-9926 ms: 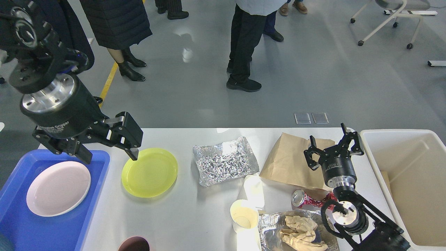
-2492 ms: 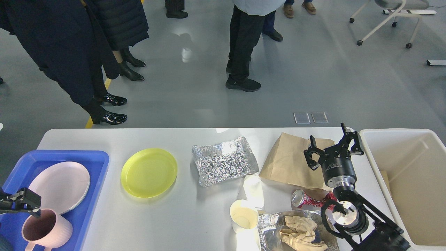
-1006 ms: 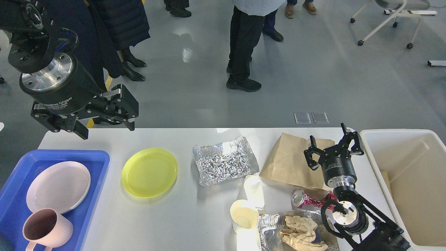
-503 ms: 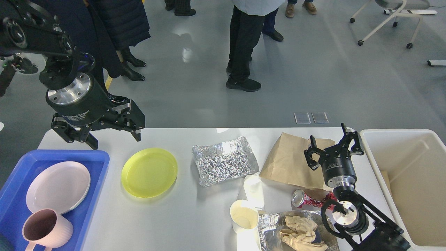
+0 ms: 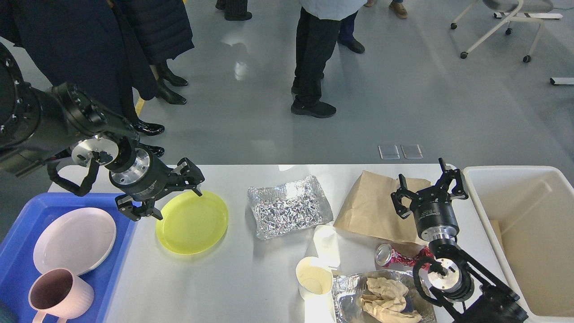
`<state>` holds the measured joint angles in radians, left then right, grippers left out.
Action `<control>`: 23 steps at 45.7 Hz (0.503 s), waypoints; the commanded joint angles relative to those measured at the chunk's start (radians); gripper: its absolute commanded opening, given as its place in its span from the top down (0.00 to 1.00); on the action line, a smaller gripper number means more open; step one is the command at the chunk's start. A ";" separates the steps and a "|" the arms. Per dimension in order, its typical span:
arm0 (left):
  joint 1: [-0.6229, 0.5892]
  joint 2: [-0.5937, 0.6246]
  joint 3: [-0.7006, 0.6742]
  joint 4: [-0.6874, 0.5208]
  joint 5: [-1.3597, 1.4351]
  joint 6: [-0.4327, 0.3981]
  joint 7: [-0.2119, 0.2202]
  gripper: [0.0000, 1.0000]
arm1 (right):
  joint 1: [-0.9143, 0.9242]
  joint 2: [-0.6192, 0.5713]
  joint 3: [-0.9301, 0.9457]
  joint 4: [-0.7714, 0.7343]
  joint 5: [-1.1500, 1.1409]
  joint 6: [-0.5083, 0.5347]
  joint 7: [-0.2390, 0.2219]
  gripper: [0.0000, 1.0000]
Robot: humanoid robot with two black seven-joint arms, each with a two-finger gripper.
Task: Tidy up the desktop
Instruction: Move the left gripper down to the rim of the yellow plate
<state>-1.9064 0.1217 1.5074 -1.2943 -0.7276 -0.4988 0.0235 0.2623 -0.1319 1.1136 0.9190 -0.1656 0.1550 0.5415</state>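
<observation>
Desktop (image 5: 251,278) half sorted: dishes in blue tray (image 5: 18,264), rubbish near bin (image 5: 520,233).
Left gripper (image 5: 176,202) spread wide well above yellow plate (image 5: 193,222), likely to lift it; right gripper (image 5: 428,188) splayed, empty.

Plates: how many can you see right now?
2. A pink plate lies in the blue tray; a yellow plate sits on the desktop beside that tray.

White lettering runs along the black body of the left gripper (image 5: 177,202) and of the right gripper (image 5: 428,183), but it is too small and blurred to read. The crushed red can (image 5: 397,256) carries print that cannot be made out either.
</observation>
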 commanded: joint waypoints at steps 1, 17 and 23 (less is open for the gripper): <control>0.099 0.000 -0.051 -0.003 -0.110 0.215 0.058 0.05 | 0.000 0.000 0.000 0.000 0.000 0.000 0.000 0.00; 0.309 -0.017 -0.191 0.012 -0.113 0.528 0.081 0.05 | 0.000 0.000 0.000 0.000 0.000 0.000 0.000 0.00; 0.365 0.012 -0.223 0.063 -0.124 0.543 0.093 0.06 | 0.000 0.000 0.000 0.000 0.000 0.000 0.000 0.00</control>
<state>-1.5897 0.1075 1.3060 -1.2709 -0.8404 0.0270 0.1060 0.2623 -0.1319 1.1137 0.9190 -0.1657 0.1549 0.5415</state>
